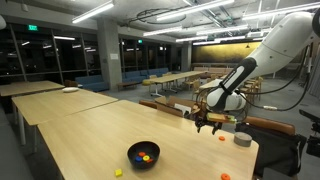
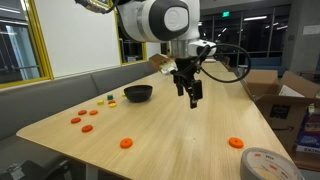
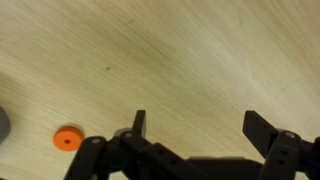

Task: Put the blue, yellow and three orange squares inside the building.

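Note:
My gripper (image 3: pixel 198 120) is open and empty, hovering above the wooden table (image 3: pixel 180 50); it shows in both exterior views (image 1: pixel 208 122) (image 2: pixel 190 97). An orange disc (image 3: pixel 67 139) lies on the table to the left of the jaws, apart from them. Other orange discs lie on the table in both exterior views (image 2: pixel 126 142) (image 2: pixel 235 143) (image 2: pixel 76 120) (image 1: pixel 221 140). A black bowl (image 1: pixel 143 154) (image 2: pixel 138 93) holds orange and blue pieces. A small yellow piece (image 1: pixel 118 172) lies beside the bowl. No building shows in any view.
A grey tape roll (image 2: pixel 265 165) (image 1: pixel 242 139) sits near the table edge, its rim at the left of the wrist view (image 3: pixel 3 122). Small green and yellow pieces (image 2: pixel 110 98) lie by the bowl. Cardboard boxes (image 2: pixel 285 95) stand beyond the table.

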Controlling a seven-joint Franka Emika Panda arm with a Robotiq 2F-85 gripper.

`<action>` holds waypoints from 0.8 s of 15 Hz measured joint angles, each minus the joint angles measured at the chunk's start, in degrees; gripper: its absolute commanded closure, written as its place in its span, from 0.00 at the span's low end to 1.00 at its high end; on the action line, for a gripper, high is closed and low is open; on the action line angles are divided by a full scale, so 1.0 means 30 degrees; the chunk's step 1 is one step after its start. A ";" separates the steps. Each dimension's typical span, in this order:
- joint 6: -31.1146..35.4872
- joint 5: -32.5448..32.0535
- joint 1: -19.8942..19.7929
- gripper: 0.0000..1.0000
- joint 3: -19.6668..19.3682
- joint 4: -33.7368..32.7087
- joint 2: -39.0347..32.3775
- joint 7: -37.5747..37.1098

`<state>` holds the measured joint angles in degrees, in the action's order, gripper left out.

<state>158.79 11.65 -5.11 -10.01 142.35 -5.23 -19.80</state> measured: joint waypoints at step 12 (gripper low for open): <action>-0.0914 0.2004 -0.3252 0.00 -0.0983 -0.1921 -0.2592 0.1071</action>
<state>156.04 17.66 -14.87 -12.96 136.59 -13.01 -16.59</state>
